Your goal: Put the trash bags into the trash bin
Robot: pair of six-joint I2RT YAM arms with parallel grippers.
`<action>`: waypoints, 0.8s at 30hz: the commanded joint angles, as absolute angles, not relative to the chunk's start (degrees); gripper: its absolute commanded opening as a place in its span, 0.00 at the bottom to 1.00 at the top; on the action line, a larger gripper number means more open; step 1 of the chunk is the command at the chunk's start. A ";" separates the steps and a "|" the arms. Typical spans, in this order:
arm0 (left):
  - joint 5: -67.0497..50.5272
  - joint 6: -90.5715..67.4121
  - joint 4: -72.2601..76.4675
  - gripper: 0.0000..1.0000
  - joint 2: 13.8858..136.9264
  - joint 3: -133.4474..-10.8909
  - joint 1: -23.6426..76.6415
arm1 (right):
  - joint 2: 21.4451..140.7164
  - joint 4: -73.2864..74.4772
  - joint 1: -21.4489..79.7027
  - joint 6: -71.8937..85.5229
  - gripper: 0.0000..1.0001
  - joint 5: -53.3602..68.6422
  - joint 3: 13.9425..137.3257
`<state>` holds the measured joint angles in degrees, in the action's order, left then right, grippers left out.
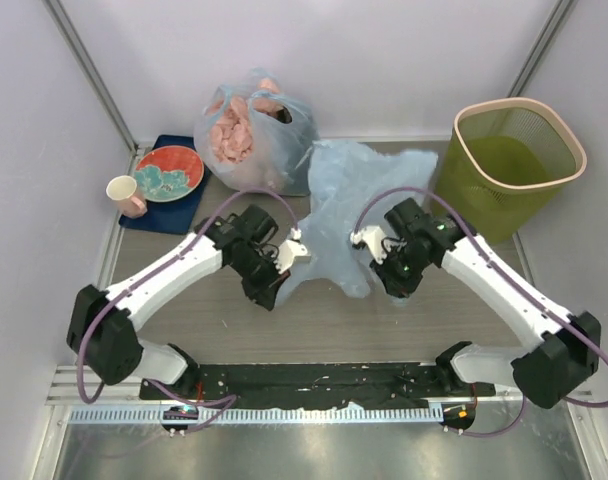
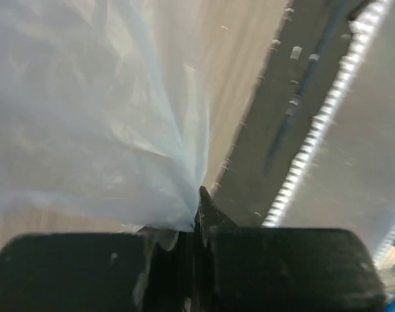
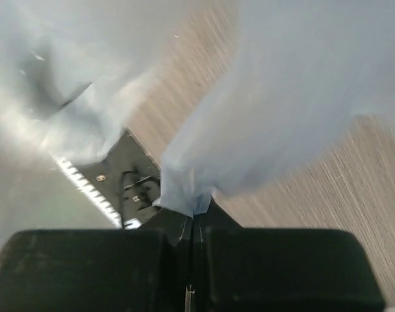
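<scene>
The light-blue translucent trash bag (image 1: 342, 205) hangs stretched between my two grippers above the table's middle. My left gripper (image 1: 274, 292) is shut on the bag's left edge; in the left wrist view the film (image 2: 106, 110) runs into the closed jaws (image 2: 199, 208). My right gripper (image 1: 394, 285) is shut on the bag's right edge; in the right wrist view the plastic (image 3: 295, 97) is pinched between the closed jaws (image 3: 199, 209). The olive-green trash bin (image 1: 514, 160) with a pinkish rim stands upright at the back right, open, apart from the bag.
A knotted blue bag with pink lumps (image 1: 254, 130) sits at the back centre, touching the held bag's far edge. A red plate (image 1: 168, 172) on a dark blue mat and a pink cup (image 1: 126, 194) stand at the back left. A black rail (image 1: 314, 385) runs along the near edge.
</scene>
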<state>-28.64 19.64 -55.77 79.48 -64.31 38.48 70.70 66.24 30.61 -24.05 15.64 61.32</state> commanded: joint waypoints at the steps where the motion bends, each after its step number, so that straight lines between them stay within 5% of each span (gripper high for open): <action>1: -43.91 14.98 -64.89 0.00 64.87 -82.24 31.31 | 64.32 68.12 31.03 -17.19 0.01 27.58 85.22; 8: -50.19 -17.64 -23.88 0.00 55.73 -73.41 26.54 | 70.56 54.52 31.11 -3.97 0.01 39.45 96.68; 16: -49.31 -29.44 -9.94 0.09 58.27 -69.35 26.81 | 72.68 35.26 31.99 12.03 0.01 45.17 93.96; 24: -48.78 -29.18 -3.35 0.54 58.97 -64.78 31.37 | 74.79 26.02 34.36 19.59 0.01 47.02 90.70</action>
